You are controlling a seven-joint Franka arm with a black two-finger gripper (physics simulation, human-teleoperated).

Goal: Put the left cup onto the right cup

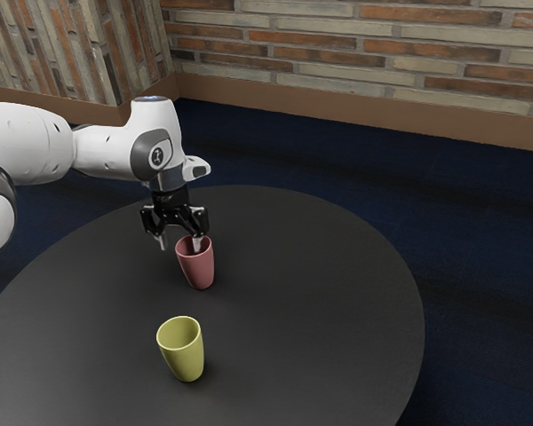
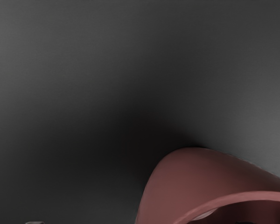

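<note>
Hovering over the red cup (image 1: 196, 264) — gripper (image 1: 178, 241), jaws apart.

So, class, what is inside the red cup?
One finger of the open gripper dips past the rim of the red cup. The cup's own wall hides its lower interior.

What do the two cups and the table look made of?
Red cup: probably plastic, matte with a faint sheen, one even colour. Yellow cup: the same look. Table: smooth, dark, matte top; no grain shows, so material unclear.
</note>
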